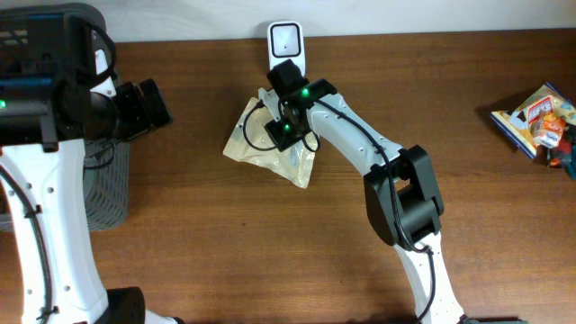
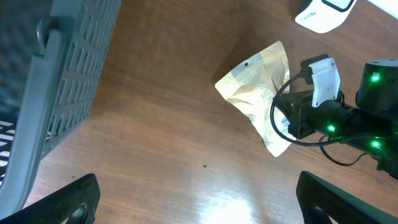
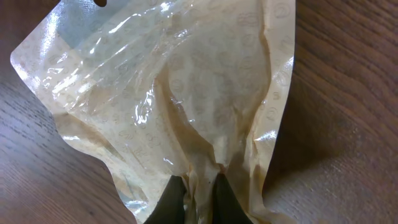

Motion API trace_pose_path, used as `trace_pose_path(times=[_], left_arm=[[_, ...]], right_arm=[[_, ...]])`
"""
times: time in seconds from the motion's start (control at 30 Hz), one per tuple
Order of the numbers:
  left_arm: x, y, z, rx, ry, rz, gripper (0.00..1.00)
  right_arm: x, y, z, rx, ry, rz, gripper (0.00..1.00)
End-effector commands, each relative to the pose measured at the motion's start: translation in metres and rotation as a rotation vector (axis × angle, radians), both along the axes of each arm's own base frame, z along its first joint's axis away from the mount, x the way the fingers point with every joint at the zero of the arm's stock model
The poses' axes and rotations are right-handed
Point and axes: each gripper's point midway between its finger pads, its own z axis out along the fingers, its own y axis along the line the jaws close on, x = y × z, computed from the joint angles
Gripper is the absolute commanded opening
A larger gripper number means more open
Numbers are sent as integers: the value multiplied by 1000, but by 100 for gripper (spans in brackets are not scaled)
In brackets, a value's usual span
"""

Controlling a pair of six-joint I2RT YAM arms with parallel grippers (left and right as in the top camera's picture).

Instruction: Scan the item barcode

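The item is a crinkled beige pouch (image 1: 261,148) with a clear window, bunched up on the wooden table in front of the white barcode scanner (image 1: 286,43). My right gripper (image 1: 281,132) is down on the pouch's middle. In the right wrist view its two dark fingers (image 3: 176,198) are shut on a raised fold of the pouch (image 3: 168,93). No barcode shows on the side facing up. My left gripper (image 1: 155,102) hovers at the far left, open and empty; from it I see the pouch (image 2: 255,93) and scanner (image 2: 322,12) ahead.
A grey mesh basket (image 1: 103,184) stands at the table's left edge under my left arm, and it fills the left side of the left wrist view (image 2: 68,74). Several colourful snack packets (image 1: 540,121) lie at the far right.
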Motion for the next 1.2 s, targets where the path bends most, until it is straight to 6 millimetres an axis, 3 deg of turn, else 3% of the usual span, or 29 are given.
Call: trace_pose_path(times=[0.0, 0.07, 0.2, 0.3, 0.37, 0.43, 0.5, 0.53, 0.6, 0.77, 0.9, 1.03, 1.17], left_arm=[[-1, -1, 2, -1, -4, 7, 99], [-1, -1, 2, -1, -4, 7, 99], [-1, -1, 2, -1, -4, 7, 99], [-1, -1, 2, -1, -4, 7, 99], [-1, -1, 2, -1, -4, 7, 99], [-1, -1, 2, -1, -4, 7, 99], [-1, -1, 2, -1, -4, 7, 99], [-1, -1, 2, -1, -4, 7, 99], [-1, -1, 2, -1, -4, 7, 99], [-1, -1, 2, -1, -4, 7, 99], [-1, -1, 2, -1, -4, 7, 99], [-1, -1, 2, -1, -4, 7, 99], [-1, -1, 2, -1, -4, 7, 99]], right_arm=[[1, -19, -33, -67, 71, -137, 4], [13, -15, -12, 27, 80, -188, 4], [42, 5, 65, 407, 140, -212, 4], [73, -10, 103, 539, 105, -289, 4], [84, -21, 109, 554, 79, -312, 4], [76, -26, 100, 519, 104, -298, 4], [58, -20, 83, 451, 151, -278, 62], [52, -18, 74, 409, 160, -286, 84], [41, -10, 50, 317, 152, -285, 100], [43, 2, 1, 152, 53, -328, 99], [33, -2, -19, 103, 82, -334, 99], [-10, -14, -27, 23, 251, -328, 98], [-16, -33, -16, -170, 167, -326, 98]])
